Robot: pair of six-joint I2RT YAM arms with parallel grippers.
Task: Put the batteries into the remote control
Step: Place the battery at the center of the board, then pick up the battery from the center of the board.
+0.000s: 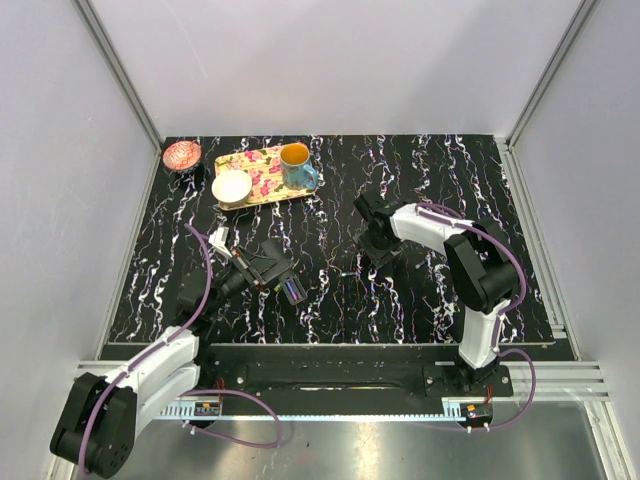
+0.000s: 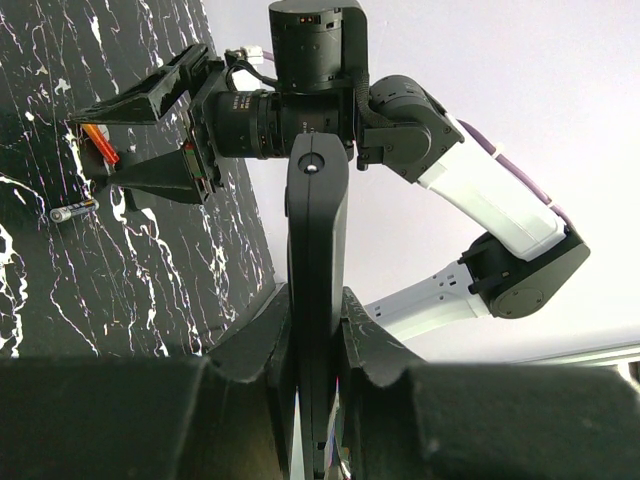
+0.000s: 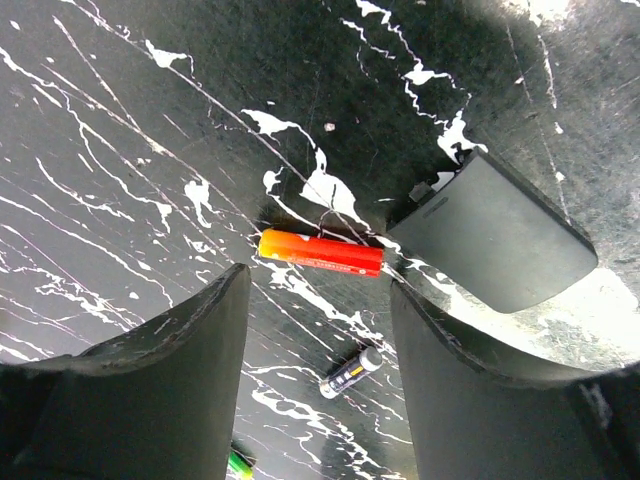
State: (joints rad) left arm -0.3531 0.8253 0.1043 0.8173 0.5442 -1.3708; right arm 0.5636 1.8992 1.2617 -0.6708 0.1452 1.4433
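Note:
My left gripper [image 2: 317,305] is shut on the remote control [image 2: 318,230], a flat black slab seen edge-on and standing upright between the fingers. From above, the remote control [image 1: 272,262] sits left of centre, and a blue-purple battery [image 1: 292,290] shows at its near end. My right gripper [image 3: 318,295] hangs open just over the table, with nothing between its fingers. A red-orange battery [image 3: 320,253] lies crosswise just beyond its fingertips. A dark grey battery [image 3: 350,373] lies between the fingers on the table. A green battery tip [image 3: 238,463] peeks out at the bottom.
A loose black cover [image 3: 500,243] lies to the right of the red-orange battery. At the back left stand a floral yellow tray [image 1: 262,160] with a blue mug [image 1: 297,167] and a white bowl [image 1: 231,186], beside a pink bowl [image 1: 182,155].

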